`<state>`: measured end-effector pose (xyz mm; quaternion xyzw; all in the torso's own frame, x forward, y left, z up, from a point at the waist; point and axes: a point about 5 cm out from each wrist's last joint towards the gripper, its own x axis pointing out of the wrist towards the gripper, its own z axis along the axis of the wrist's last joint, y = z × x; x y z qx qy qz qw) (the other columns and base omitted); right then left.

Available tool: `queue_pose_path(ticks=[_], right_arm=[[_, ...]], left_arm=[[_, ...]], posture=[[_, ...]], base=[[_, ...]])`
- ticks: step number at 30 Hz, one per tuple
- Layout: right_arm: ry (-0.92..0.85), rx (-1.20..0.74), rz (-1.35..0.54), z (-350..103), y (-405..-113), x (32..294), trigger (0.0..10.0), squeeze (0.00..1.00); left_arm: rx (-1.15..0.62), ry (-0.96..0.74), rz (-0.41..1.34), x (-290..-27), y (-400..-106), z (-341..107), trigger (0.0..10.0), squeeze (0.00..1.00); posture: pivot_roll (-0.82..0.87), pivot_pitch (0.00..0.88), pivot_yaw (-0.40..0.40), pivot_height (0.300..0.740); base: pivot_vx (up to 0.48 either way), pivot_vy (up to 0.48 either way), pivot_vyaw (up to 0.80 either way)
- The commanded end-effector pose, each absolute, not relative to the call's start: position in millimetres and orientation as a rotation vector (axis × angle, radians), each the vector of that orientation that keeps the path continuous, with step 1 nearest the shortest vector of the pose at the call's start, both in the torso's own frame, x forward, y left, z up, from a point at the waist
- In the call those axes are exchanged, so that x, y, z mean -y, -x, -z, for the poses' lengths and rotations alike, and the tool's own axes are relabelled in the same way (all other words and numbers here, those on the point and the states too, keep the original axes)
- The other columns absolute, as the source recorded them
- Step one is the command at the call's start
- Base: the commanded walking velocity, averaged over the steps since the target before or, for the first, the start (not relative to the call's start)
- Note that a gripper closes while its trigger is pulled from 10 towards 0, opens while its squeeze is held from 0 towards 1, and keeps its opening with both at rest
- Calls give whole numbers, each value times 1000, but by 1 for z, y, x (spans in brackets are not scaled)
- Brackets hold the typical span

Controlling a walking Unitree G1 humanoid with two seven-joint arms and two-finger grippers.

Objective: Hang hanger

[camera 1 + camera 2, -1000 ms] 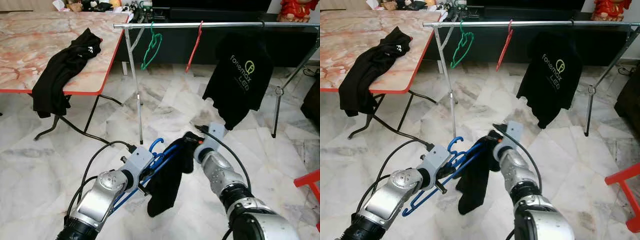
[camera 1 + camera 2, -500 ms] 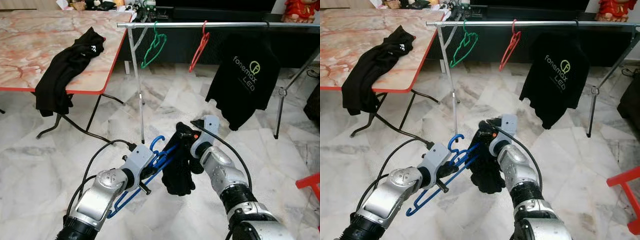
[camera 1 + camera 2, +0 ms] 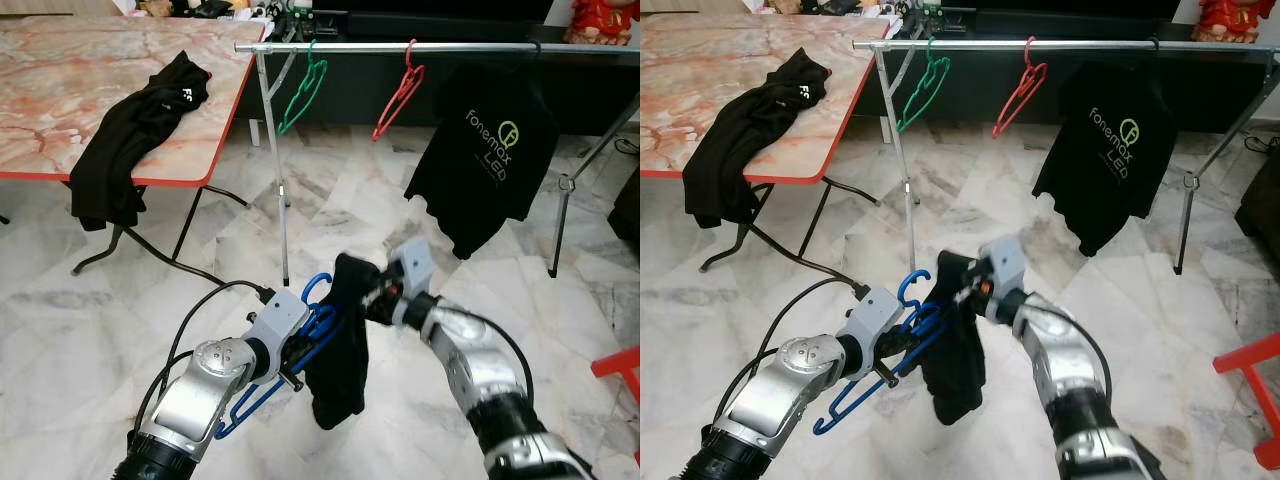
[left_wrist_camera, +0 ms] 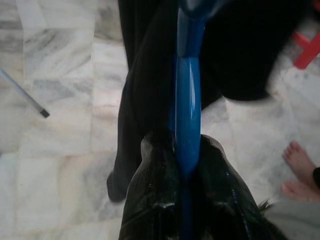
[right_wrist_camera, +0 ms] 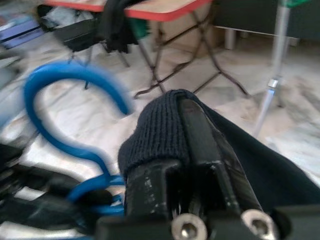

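The marble floor [image 3: 90,330] takes most of the scene, and it is free in front of the robot up to the drying rack. On the left stands the counter [image 3: 60,90] with a red edge, and a black shirt [image 3: 135,130] lies over its corner and hangs down. The clothes rail [image 3: 440,47] runs across the top, from its thin metal leg [image 3: 275,170] toward the right. On the rail hang a black T-shirt [image 3: 490,160], a red hanger [image 3: 398,92] and a green hanger [image 3: 303,90].

The blue hanger [image 3: 300,345] is low and near the robot, between both arms, well apart from the rail. The left tool [image 4: 187,165] is closed on its blue bar; in the left wrist view the black fingers [image 4: 155,190] press the bar from both sides. The hanger's long axis goes diagonally, up and to the right, and its hook [image 3: 318,285] points up toward the rail. The right tool [image 5: 190,135] grips the top of a dark cloth [image 3: 340,350], which hangs down just beside the hanger and touches it.

I think the cloth is being put on the hanger and the hanging itself is not yet begun. The rail is straight ahead and higher. The open part of the rail between the green and red hangers looks the best place, and the metal leg stands to the left of the green hanger.
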<state>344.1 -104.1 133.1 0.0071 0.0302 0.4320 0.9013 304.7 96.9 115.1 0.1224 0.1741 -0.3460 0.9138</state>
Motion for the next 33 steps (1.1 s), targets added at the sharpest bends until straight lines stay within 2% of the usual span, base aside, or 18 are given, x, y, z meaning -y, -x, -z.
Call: queue_pose_path(ticks=[1, 5, 7, 9, 11, 18, 24, 27, 33], right_arm=[[4, 11, -1007, -147, -335, 99, 10000, 0], [19, 11, -1014, -144, -333, 101, 10000, 0], [15, -1, -893, -141, -341, 110, 10000, 0], [10, -3, -853, -140, -343, 114, 10000, 0], [-76, 28, -748, -145, -346, 129, 10000, 0], [-126, 64, -899, -147, -325, 120, 10000, 0], [-97, 59, -891, -145, -326, 119, 10000, 0], [-89, 79, -1010, -153, -314, 111, 10000, 0], [-56, 106, -940, -161, -325, 113, 10000, 0]], left_arm=[[-293, -226, 692, -96, -309, -124, 10000, 0], [-269, -210, 610, -100, -316, -126, 10000, 0], [-251, -182, 568, -102, -319, -128, 10000, 0], [-247, -171, 561, -103, -320, -129, 10000, 0], [-226, -137, 537, -107, -321, -132, 10000, 0], [-213, -101, 573, -100, -320, -133, 10000, 0], [-201, -54, 597, -94, -319, -135, 10000, 0], [-206, -28, 658, -88, -314, -136, 10000, 0], [-204, -7, 804, -75, -302, -137, 10000, 0]], posture=[[85, 170, -47, 740], [83, 171, -45, 740], [85, 170, -47, 740], [85, 170, -47, 740], [84, 171, -46, 740], [76, 169, -46, 740], [75, 169, -48, 740], [73, 173, -49, 740], [73, 174, -49, 740]], base=[[0, 0, 0], [0, 0, 0], [0, 0, 0], [0, 0, 0], [0, 0, 0], [0, 0, 0], [0, 0, 0], [0, 0, 0], [0, 0, 0]])
